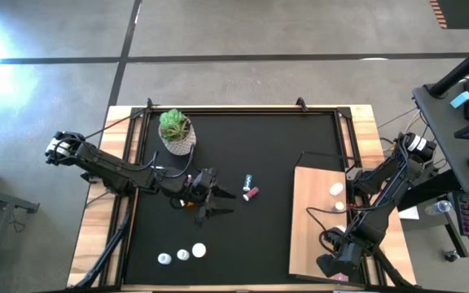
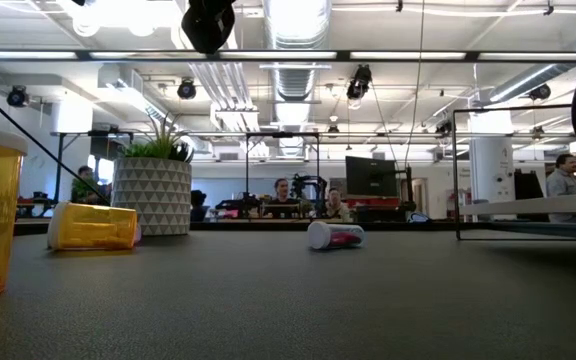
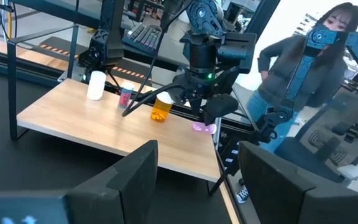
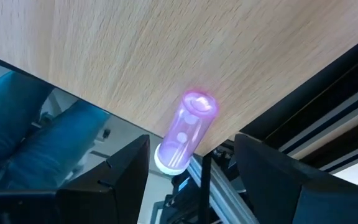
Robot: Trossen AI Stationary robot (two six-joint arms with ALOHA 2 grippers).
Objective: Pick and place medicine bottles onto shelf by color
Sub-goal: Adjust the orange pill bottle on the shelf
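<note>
At near right corner of pale wooden shelf, high view: right gripper poised, nearer arm. Right wrist view: translucent pink plastic bottle lying flat at shelf edge, straight ahead between parted, empty fingers, cap toward gripper. Left wrist view: left gripper open, empty, well apart mid-mat.

No writing, label, brand, number or sign could be read anywhere. The labels on the medicine bottles were too small and blurred to make out, and the screens in the room beyond showed nothing legible.
</note>
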